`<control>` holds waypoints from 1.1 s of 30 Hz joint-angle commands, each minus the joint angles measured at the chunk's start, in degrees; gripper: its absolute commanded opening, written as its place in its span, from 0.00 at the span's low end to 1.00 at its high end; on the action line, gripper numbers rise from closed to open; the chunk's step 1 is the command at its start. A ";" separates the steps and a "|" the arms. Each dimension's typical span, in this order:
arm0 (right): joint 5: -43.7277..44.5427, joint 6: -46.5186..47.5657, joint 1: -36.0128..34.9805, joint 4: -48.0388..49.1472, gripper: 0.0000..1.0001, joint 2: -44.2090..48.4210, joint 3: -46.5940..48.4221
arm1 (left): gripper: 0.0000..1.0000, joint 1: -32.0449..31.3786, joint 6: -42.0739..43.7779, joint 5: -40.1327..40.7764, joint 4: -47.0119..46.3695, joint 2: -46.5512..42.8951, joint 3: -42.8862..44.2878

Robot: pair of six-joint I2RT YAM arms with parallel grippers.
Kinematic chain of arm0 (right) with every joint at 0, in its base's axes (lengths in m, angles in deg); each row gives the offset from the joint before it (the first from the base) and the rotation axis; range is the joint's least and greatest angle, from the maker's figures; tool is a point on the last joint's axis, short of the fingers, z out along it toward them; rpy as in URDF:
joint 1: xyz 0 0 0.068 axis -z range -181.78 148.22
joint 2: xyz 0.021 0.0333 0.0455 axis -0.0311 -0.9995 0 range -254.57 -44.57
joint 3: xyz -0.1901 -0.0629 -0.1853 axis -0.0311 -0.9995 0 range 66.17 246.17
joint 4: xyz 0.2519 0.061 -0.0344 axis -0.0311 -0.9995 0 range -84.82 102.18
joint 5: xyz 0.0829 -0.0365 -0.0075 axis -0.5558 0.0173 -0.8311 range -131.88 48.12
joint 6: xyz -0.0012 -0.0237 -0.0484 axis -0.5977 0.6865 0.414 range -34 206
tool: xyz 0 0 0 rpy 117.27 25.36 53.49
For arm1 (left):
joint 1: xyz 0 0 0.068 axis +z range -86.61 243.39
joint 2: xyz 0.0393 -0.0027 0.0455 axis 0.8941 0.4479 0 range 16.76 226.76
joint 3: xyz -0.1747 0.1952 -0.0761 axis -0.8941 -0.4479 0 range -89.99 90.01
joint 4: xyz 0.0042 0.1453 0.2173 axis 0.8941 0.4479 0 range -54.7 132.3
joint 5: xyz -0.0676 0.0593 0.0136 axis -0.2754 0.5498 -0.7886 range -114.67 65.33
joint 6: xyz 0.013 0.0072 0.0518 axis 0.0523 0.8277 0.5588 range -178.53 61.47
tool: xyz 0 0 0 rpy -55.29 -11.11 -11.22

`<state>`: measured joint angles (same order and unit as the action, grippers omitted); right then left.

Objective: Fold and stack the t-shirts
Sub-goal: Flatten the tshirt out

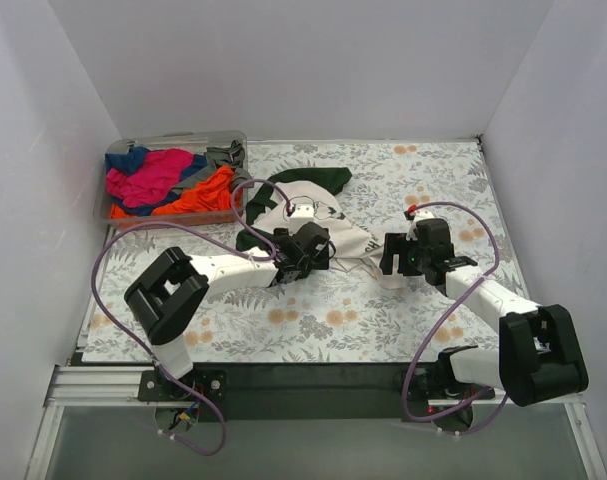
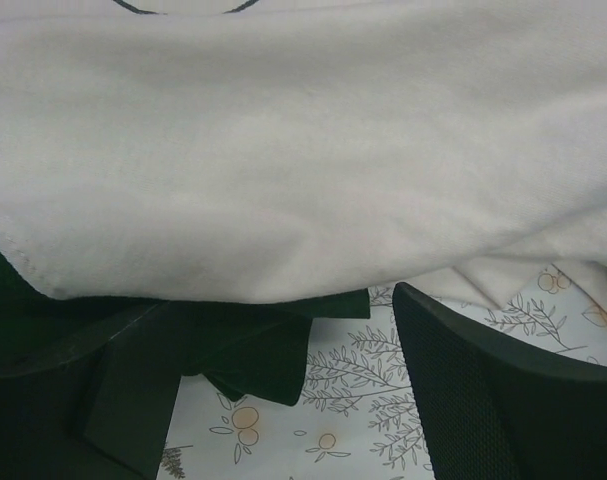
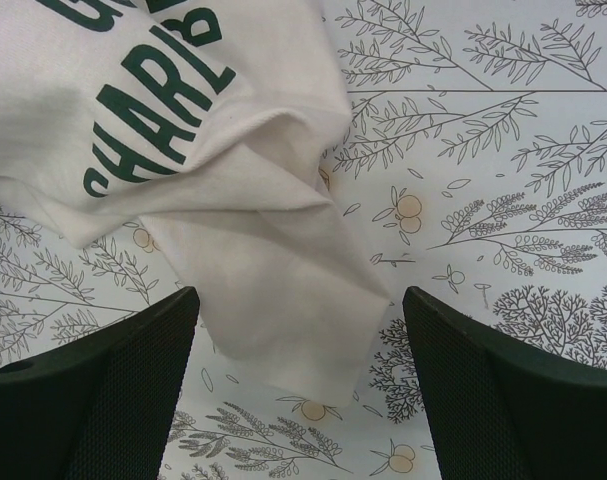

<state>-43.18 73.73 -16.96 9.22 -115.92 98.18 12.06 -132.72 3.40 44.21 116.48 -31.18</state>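
Looking outward from the left gripper [image 2: 273, 335], I see its jaws standing wide apart and gripping nothing. A dark green sleeve [image 2: 253, 350] lies between them, and the cream shirt [image 2: 303, 170] spreads just beyond. I judge the gripper is set low at that edge so one finger can slip under the cloth.

The right gripper [image 3: 298, 300] is likewise spread and empty. A loose corner of the same shirt, below its green lettering [image 3: 148, 95], points down into the gap between the fingers. That reads to me as lining up for a pinch on the corner.

From above, the shirt lies rumpled in the middle of the table [image 1: 383, 310], somewhat towards the far edge, with one arm on each side of it. Taking both sides would let me lift it and spread it flat, which a fold needs first.

The clear bin [image 1: 238, 150] sits in the far left corner, holding the magenta shirt [image 1: 148, 175], the orange shirt [image 1: 198, 195], and blue and grey ones in a heap. None of them looks folded, so I reckon the task is at its start, with no stack begun.
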 commanded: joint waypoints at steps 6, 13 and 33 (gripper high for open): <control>0.60 -0.12 -0.38 1.38 0.75 1.39 -0.63 | 0.49 0.09 1.42 5.15 0.76 2.05 2.37; 0.86 -0.12 -0.38 1.12 0.75 0.86 -0.46 | 0.00 0.09 1.95 5.06 0.85 -0.22 1.23; -0.10 -1.44 -1.17 -1.61 0.36 1.13 -2.75 | 0.00 11.33 6.51 9.36 7.97 -37.13 -8.53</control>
<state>-43.01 72.74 -17.99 7.96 -113.67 94.38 21.72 -127.76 9.28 48.47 81.77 -38.20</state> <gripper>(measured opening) 0.428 0.028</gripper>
